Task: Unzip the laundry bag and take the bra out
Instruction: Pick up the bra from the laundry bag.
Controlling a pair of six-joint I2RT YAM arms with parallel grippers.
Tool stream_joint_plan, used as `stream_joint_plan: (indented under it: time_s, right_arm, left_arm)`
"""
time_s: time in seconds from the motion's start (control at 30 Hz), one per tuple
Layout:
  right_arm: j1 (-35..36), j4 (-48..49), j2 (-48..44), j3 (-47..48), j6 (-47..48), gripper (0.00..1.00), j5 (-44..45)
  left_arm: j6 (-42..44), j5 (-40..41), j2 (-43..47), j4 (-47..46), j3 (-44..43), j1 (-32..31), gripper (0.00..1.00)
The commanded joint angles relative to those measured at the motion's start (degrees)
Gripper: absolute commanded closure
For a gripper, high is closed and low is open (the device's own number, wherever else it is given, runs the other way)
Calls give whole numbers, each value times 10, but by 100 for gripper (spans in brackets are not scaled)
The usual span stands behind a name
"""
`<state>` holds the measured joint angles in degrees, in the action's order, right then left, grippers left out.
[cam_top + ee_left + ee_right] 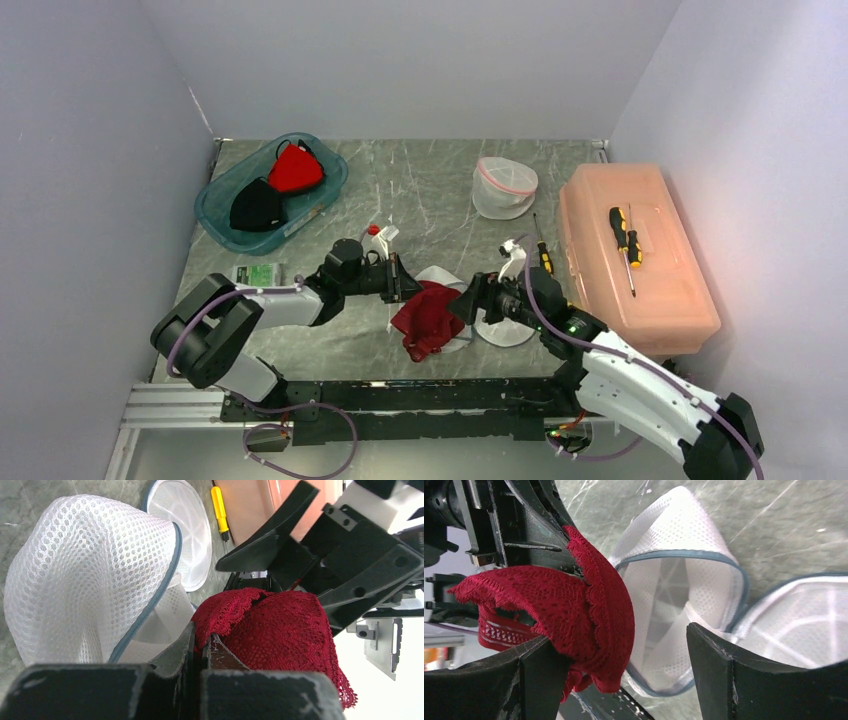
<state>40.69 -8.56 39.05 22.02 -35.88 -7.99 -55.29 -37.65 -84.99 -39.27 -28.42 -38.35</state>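
Note:
A dark red lace bra [425, 318] hangs near the table's front centre, outside the white mesh laundry bag [495, 328], which lies open with its blue zipper edge showing. My left gripper [408, 283] is shut on the bra's lace edge [220, 615]; the mesh bag [85, 575] sits left of it in the left wrist view. My right gripper [464, 303] is open just right of the bra. In the right wrist view the bra [574, 610] drapes over the left finger [531, 675], and the open bag [674, 580] lies beyond.
A teal bin [270, 190] with red and black garments stands back left. A second white mesh bag [503, 187] sits at the back. A pink box [630, 255] with two screwdrivers on its lid stands right; another screwdriver [541, 252] lies beside it.

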Motion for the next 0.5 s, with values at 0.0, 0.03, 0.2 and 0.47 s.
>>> stream_joint_plan:
  time_s: [0.0,0.03,0.2,0.47]
  right_arm:
    - [-5,128,41,-28,-64,15,-70]
    - [-5,145,48,-33,-72,15,-80]
    - [-5,220,56,-54,-96,31,-79]
    - [-5,232,35,-40,-72,96,-78]
  left_arm:
    - [5,-7,2,-20,-6,-3,97]
    - [0,-10,-1,-28,-5,-3,97]
    - [-15,-16,-4,-47,-1,-4,97]
    - [16,7,86,58,-14,-4,95]
